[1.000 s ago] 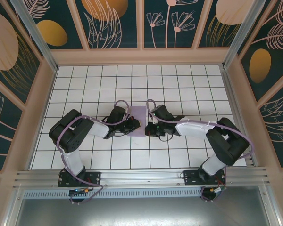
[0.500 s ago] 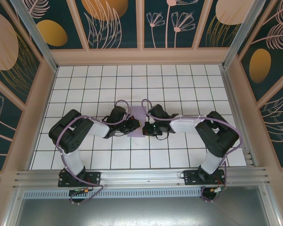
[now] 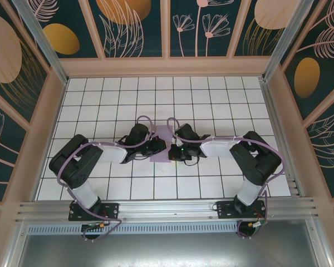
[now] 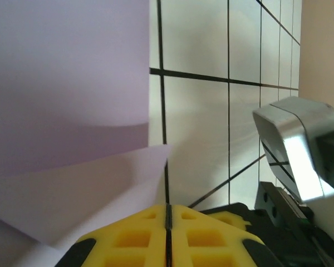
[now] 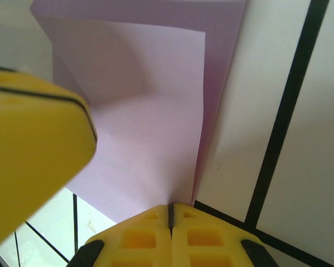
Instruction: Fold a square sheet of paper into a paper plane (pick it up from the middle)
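Count: 1 sheet of paper (image 3: 165,135), 2 arms, 2 grippers. No finished plane; the sheet was only part-folded.

Sheet lay mid-bench (image 3: 100,105) on the white tiles, between the two grippers. In the right wrist view, the sheet (image 5: 145,128) showed a lighter top layer lying over a wider lower layer, with a soft crease across it. In the left wrist view, the sheet (image 4: 67,83) had a flap lifted off the tiles, its corner pointing at the grid line.

Left arm (image 3: 94,158): elbow swung out left, forearm low and angled in toward centre. Left gripper (image 3: 157,149) was over the sheet's middle. Its pads were pressed together in the wrist view (image 4: 167,214). The flap reached them, but I can't confirm paper was in the seam.

Right arm (image 3: 239,150): mirrored, elbow out right, forearm low, wrist at centre. Right gripper (image 3: 172,151) was just beside the left one, at the near-right edge. It was closed (image 5: 170,208), with the folded edge running straight into the pad seam, so it was pinching the sheet.

A blurred yellow finger (image 5: 39,150) sat over the sheet's left side in the right wrist view.
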### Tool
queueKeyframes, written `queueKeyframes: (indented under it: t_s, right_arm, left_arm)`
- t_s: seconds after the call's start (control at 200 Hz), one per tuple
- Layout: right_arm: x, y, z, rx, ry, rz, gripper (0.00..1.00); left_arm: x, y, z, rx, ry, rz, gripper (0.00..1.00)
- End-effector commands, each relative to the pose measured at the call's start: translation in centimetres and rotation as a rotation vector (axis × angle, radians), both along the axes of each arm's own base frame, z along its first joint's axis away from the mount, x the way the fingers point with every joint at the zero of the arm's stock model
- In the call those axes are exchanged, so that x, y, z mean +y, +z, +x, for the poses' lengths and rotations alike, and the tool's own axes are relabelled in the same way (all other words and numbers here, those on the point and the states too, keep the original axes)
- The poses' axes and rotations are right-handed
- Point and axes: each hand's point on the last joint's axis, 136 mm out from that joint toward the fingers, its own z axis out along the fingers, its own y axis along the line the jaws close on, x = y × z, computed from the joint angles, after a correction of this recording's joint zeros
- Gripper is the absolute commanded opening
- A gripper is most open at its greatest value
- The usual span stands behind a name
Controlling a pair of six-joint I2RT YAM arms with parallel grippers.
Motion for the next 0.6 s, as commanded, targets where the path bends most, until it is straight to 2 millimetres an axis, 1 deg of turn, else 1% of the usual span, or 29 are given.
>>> queueKeyframes:
  t_s: [0.0,0.135,0.145,0.16,0.275,0.33,0.44,0.595]
  right_arm:
    - [-2.3,-3.2,-1.1,0.045,-0.011,-0.121,0.00]
    - [-2.4,-3.2,-1.1,0.045,-0.011,-0.125,0.00]
    - [-2.3,-3.2,-1.1,0.045,-0.010,-0.123,0.00]
    - [-2.3,-3.1,-1.0,0.043,-0.011,-0.121,0.00]
    - [-2.1,-2.6,-0.8,0.030,-0.012,-0.107,0.00]
    - [-1.8,-1.9,-0.5,0.010,-0.012,-0.090,0.00]
    - [-1.1,0.3,0.4,-0.051,-0.010,-0.042,0.00]
    - [0.1,2.8,0.7,-0.093,0.012,0.039,0.00]
  left_arm:
    - [0.2,-0.9,-0.9,0.000,-0.009,0.055,0.08]
    - [0.2,-1.5,-1.3,0.014,-0.002,0.074,0.05]
    - [0.3,-2.3,-1.4,0.030,-0.002,0.087,0.04]
    - [0.4,-2.6,-1.5,0.037,-0.003,0.092,0.04]
    - [0.4,-3.6,-1.9,0.061,-0.001,0.109,0.02]
    - [0.6,-4.2,-2.0,0.076,0.004,0.123,0.01]
    - [1.1,-5.1,-2.3,0.095,0.018,0.143,0.00]
    - [1.2,-5.2,-2.2,0.096,0.025,0.144,0.00]
